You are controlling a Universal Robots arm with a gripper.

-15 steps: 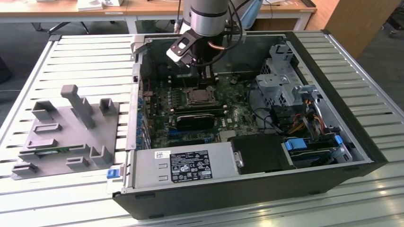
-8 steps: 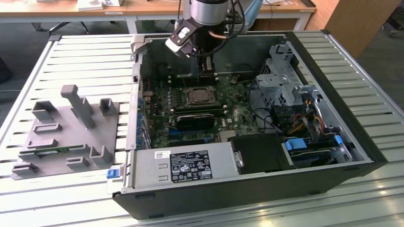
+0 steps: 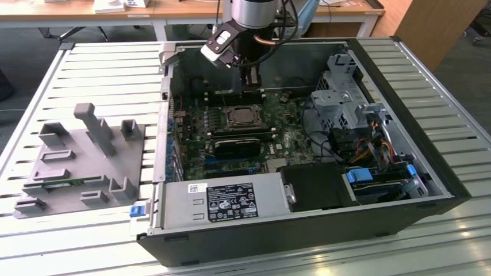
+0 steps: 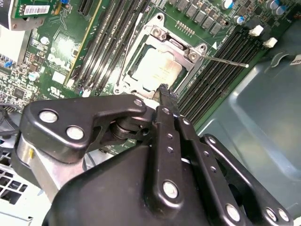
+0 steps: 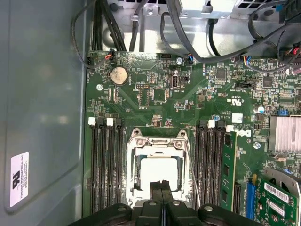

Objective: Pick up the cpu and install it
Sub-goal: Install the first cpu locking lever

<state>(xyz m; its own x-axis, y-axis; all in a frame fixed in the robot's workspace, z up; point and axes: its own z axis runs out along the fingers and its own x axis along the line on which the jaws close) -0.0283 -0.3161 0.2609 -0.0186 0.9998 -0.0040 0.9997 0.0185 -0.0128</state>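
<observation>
Hand (image 5: 161,184), two slim black fingers pressed together tip to tip, nothing held between them; seen in the exterior view (image 3: 249,86) hanging from the arm inside the open computer case (image 3: 383,221). Cpu (image 5: 159,170), flat square with a pale metal top, seated in the motherboard socket just below the fingertips; in both wrist views the tips overlap the chip's near edge (image 4: 155,70), and whether they touch it cannot be told. Socket frame (image 5: 155,140), bright metal, surrounding the cpu on all sides. Wire lever (image 4: 225,61), thin and straight, angled outward from one corner of the frame, beside the hand. Memory slots (image 5: 106,165), long black rows flanking the socket on both sides of the hand; one green memory stick (image 5: 229,169) stands in a slot past the far row. Coin battery (image 5: 118,74), round and silver, on the board well ahead of the fingertips. Power supply (image 3: 222,201), grey box with a white label, at the case edge well apart from the hand. Grey fixture tray (image 3: 84,155), lying outside the case on the slatted counter (image 3: 92,69).
</observation>
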